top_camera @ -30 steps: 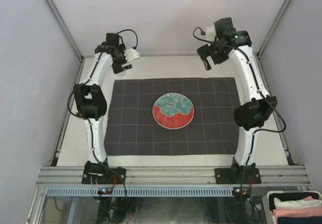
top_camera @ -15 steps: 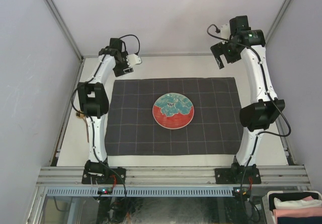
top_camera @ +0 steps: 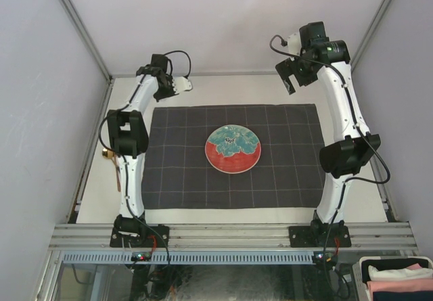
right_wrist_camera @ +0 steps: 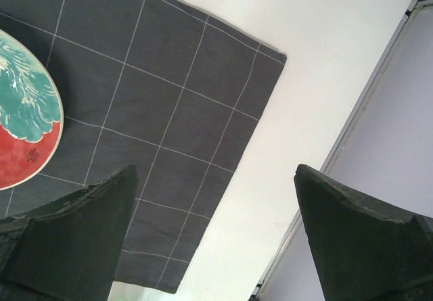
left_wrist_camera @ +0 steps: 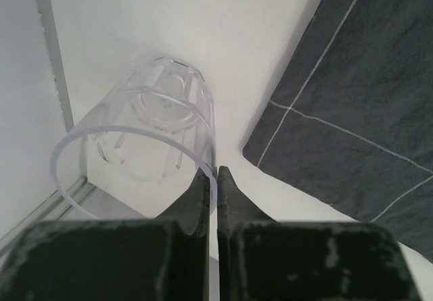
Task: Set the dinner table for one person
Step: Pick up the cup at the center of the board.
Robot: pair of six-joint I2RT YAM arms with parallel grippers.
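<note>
The dinner table [top_camera: 230, 84] is an off-white top with a dark grey checked cloth [top_camera: 233, 155] spread across its middle. A red and teal plate [top_camera: 233, 149] sits at the cloth's centre. In the far left corner a clear glass [left_wrist_camera: 152, 125] stands on the bare top, just off the cloth's corner [left_wrist_camera: 352, 98]. My left gripper [left_wrist_camera: 216, 179] is shut on the glass's rim, one finger inside and one outside; from above the glass [top_camera: 183, 83] shows at the left gripper [top_camera: 172, 86]. My right gripper [right_wrist_camera: 214, 172] is open and holds nothing, high over the cloth's far right corner [right_wrist_camera: 169, 111].
A wooden-handled utensil [top_camera: 108, 157] lies on the left table edge, partly hidden by the left arm. Grey rails [left_wrist_camera: 51, 51] and walls close in the table's sides. A bin of folded cloths [top_camera: 396, 277] stands off the table at the near right.
My left gripper has closed from open onto the glass rim and shifted slightly right. The right arm swung out to the right, then came back a little to the left, still open.
</note>
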